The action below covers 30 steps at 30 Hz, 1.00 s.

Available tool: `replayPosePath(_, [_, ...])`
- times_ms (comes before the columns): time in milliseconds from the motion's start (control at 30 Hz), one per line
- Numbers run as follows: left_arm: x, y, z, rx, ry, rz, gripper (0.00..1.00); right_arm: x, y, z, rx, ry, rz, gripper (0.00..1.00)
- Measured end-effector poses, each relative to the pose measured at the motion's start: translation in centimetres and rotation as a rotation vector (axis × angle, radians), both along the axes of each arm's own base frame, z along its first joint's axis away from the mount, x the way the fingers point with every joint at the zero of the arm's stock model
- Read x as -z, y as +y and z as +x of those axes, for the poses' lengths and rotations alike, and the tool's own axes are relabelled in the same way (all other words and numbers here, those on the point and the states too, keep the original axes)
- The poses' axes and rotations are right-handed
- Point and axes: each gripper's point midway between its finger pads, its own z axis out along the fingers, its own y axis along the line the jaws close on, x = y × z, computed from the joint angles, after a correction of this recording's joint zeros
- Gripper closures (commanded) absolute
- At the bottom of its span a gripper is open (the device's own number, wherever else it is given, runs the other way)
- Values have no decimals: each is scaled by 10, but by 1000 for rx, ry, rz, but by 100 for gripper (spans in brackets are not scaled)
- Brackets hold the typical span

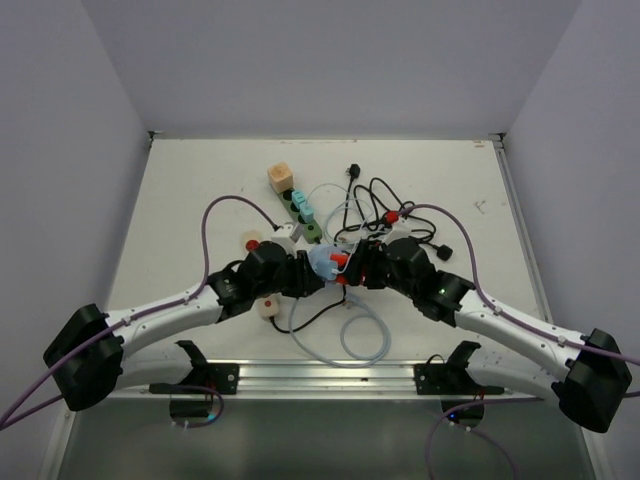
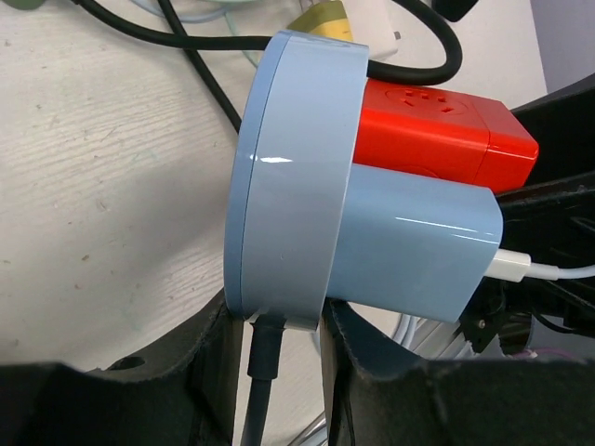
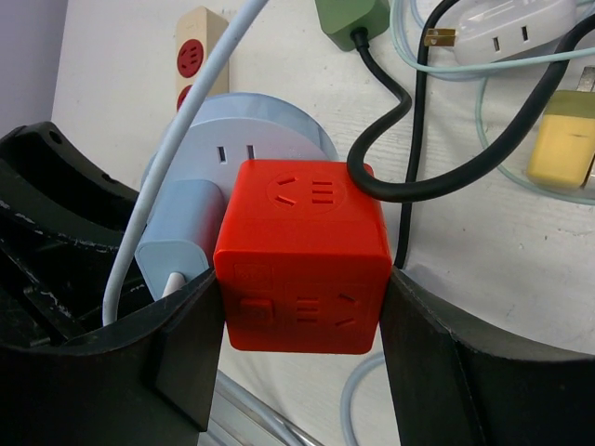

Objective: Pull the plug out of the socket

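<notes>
A round light-blue socket stands on edge, and my left gripper is shut on its rim, one finger on each flat face. A red cube plug is seated in the socket's face, with my right gripper shut on its two sides. Beside the red plug, a light-blue charger with a white cable also sits in the socket. From above, both grippers meet at the socket and red plug in the middle of the table.
A green power strip with a beige cube lies behind the grippers. Tangled black cables spread to the back right. A beige power strip with red sockets lies under the left arm. A pale cable loops near the front edge.
</notes>
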Motion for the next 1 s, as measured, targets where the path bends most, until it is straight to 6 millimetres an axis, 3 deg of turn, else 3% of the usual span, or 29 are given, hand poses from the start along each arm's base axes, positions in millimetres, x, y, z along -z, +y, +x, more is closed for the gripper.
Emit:
replayPosePath(200, [-4, 5, -1, -11, -19, 20, 100, -1, 3, -2, -1, -7, -1, 100])
replayPosePath(533, [-50, 29, 1, 6, -147, -195, 100, -36, 11, -9, 2, -72, 187, 100])
replayPosePath(1000, [-41, 41, 7, -2, -145, -178, 100, -29, 20, -8, 6, -18, 202, 100])
